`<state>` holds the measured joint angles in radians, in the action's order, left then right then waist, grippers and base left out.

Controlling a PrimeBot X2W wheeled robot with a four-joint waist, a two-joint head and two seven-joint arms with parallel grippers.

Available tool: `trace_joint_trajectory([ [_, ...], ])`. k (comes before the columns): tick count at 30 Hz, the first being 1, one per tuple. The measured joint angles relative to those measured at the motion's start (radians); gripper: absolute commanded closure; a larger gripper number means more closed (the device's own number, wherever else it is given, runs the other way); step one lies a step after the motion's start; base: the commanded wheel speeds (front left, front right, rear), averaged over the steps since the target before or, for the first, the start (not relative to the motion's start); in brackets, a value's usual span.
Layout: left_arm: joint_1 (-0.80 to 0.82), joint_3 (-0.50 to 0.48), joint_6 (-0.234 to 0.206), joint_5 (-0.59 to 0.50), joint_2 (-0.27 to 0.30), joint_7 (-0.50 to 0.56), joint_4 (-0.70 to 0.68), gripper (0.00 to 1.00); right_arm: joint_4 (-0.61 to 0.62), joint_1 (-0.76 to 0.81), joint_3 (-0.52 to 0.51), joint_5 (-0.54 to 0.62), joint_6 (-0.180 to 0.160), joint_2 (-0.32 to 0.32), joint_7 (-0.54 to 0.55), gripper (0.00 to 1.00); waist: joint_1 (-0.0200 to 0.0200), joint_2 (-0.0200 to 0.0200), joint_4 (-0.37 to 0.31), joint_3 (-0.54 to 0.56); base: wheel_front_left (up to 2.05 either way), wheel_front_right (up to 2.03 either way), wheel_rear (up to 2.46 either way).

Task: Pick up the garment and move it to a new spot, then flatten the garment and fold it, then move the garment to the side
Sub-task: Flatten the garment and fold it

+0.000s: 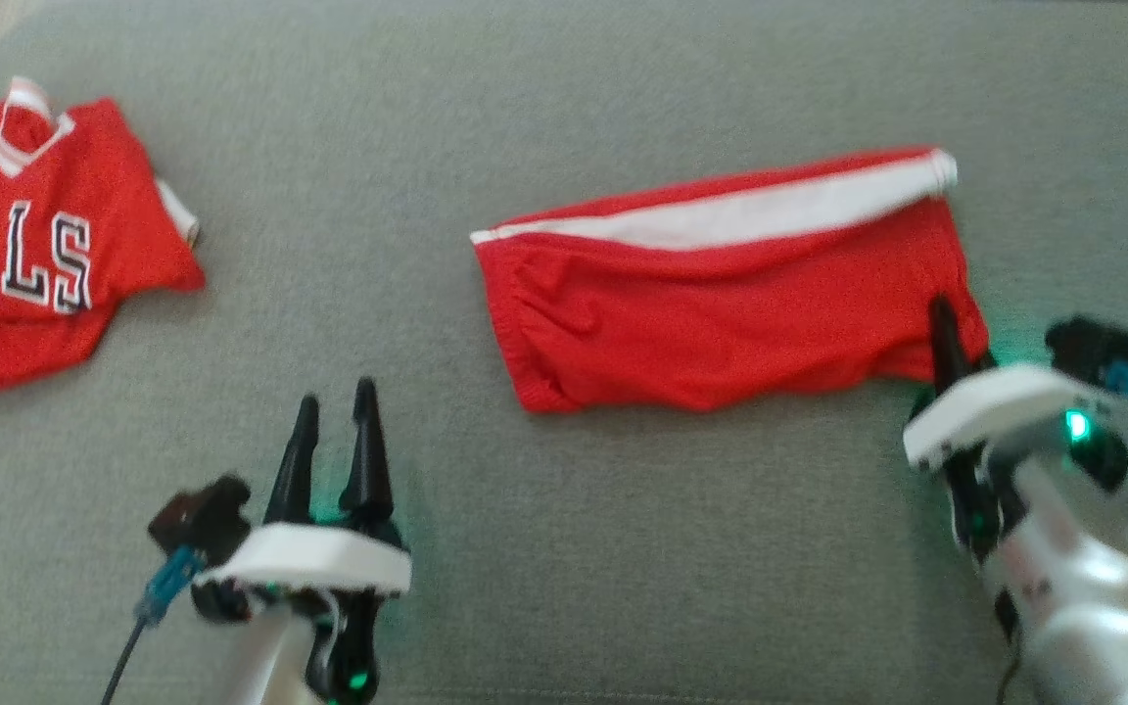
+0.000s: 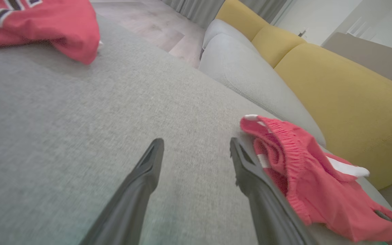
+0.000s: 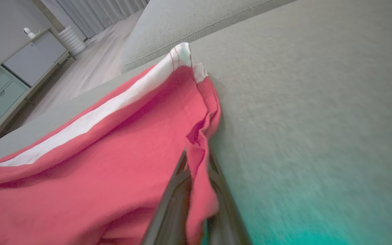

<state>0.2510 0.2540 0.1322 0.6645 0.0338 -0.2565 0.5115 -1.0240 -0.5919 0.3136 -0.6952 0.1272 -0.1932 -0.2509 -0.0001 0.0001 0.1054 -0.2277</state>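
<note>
right pincer [image 3: 197, 163] clamps the red shorts [image 1: 721, 304] at their 4 o'clock corner on the grey sofa seat [image 1: 564, 548]; left pincer [image 1: 334, 401] gapes empty at 7 o'clock. lift slowly so the grip holds.

Two red garments on one grey sofa [image 1: 564, 587]: one shorts [image 1: 721, 313] and one jersey [image 1: 35, 255]. The shorts bear one white stripe [image 1: 750, 211]. Two claws, the left claw [image 1: 337, 394] and the right claw [image 3: 197, 160], each with two fingers [image 1: 366, 450]. Three yellow cushions [image 2: 345, 102]. One cabinet [image 3: 29, 58].
</note>
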Motion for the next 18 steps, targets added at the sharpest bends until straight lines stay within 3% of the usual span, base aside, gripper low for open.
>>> trace_joint_trajectory([
  [6, -0.105, -0.060, 0.000, -0.006, 0.002, 0.000, 0.000, 0.00, 0.077, 0.173, -0.040, -0.019, 0.000, 0.028, 0.000, 1.00, -0.0002, 0.0000, -0.050, 0.080, 0.00, 0.00, 0.00],
  [12, -0.135, -0.043, 0.000, -0.005, 0.003, 0.000, 0.001, 0.00, 0.128, 0.197, -0.079, 0.004, 0.000, 0.027, 0.000, 1.00, -0.0002, 0.0000, -0.069, 0.113, 0.00, 0.00, 0.00],
  [18, -0.133, -0.025, 0.000, -0.005, 0.003, 0.000, 0.002, 0.00, 0.258, 0.184, -0.004, 0.090, 0.000, 0.049, 0.000, 1.00, 0.0001, 0.0000, -0.039, 0.109, 0.00, 0.00, 0.00],
])
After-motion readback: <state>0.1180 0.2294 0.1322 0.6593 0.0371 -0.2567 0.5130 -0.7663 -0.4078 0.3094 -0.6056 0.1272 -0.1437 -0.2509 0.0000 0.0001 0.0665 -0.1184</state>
